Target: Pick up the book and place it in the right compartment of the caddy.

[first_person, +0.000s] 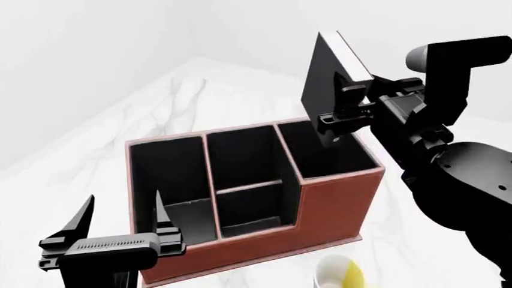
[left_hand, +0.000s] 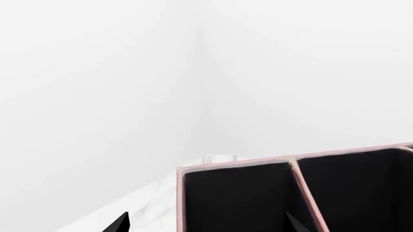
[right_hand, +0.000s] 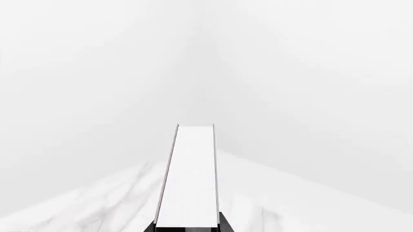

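My right gripper (first_person: 342, 114) is shut on the book (first_person: 324, 78), a black hardcover with white page edges. It holds the book tilted in the air, just above the right compartment (first_person: 324, 157) of the reddish-brown caddy (first_person: 320, 210). The book's lower corner hangs over that compartment's opening. In the right wrist view the white page edges of the book (right_hand: 188, 179) run away from the right gripper (right_hand: 187, 228). My left gripper (first_person: 122, 201) stands open at the caddy's low left end, holding nothing. In the left wrist view the left gripper (left_hand: 206, 223) straddles the caddy's rim (left_hand: 235, 163).
A white-and-yellow mug (first_person: 340, 273) stands on the white marble table (first_person: 96, 150) just in front of the caddy, below my right arm. Pale walls meet in a corner behind the table.
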